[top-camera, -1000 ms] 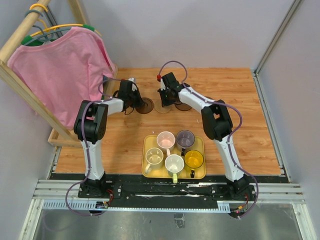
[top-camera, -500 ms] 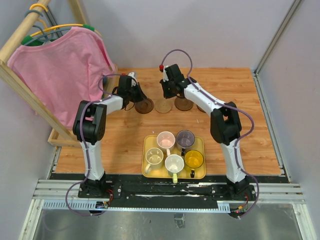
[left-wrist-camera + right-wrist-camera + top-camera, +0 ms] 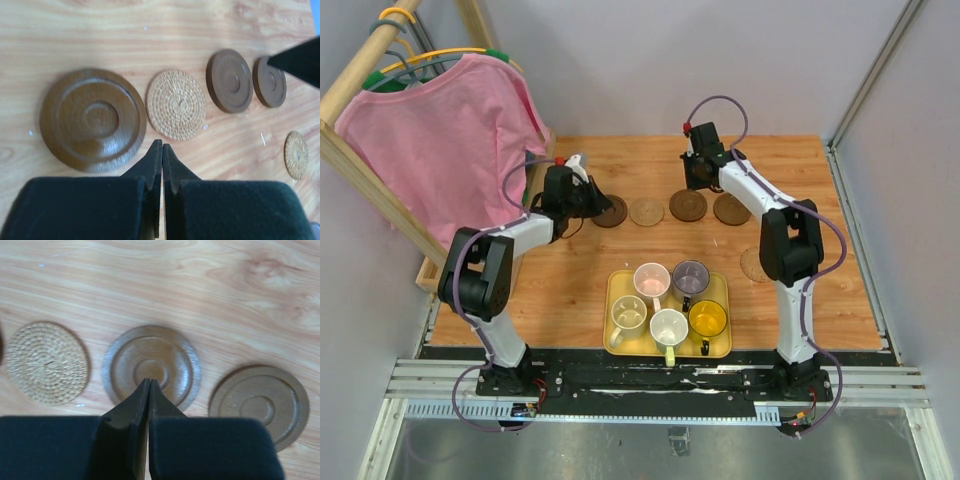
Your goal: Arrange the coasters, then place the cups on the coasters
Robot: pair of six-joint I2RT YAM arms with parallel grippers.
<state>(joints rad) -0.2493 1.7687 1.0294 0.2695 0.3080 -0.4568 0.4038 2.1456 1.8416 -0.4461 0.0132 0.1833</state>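
Five coasters show in the top view. Four make a row across the middle of the wooden table: a dark brown coaster, a woven tan coaster, a second dark coaster and a third dark coaster. A second woven coaster lies lower right, partly hidden behind the right arm. Only this view shows the five cups, all standing in the yellow tray at the bottom middle, and a pink shirt at the upper left. The left gripper hides an edge of the dark brown coaster. The right gripper is by the second dark coaster.

All five coasters fit in the left wrist view. The left gripper is pinched closed and empty. Its tips sit between the dark brown coaster and the woven tan coaster.

Three coasters show in the right wrist view. The right gripper is pressed closed and empty over the second dark coaster. The third dark coaster is partly hidden behind a finger. I cannot tell if the tips touch anything.
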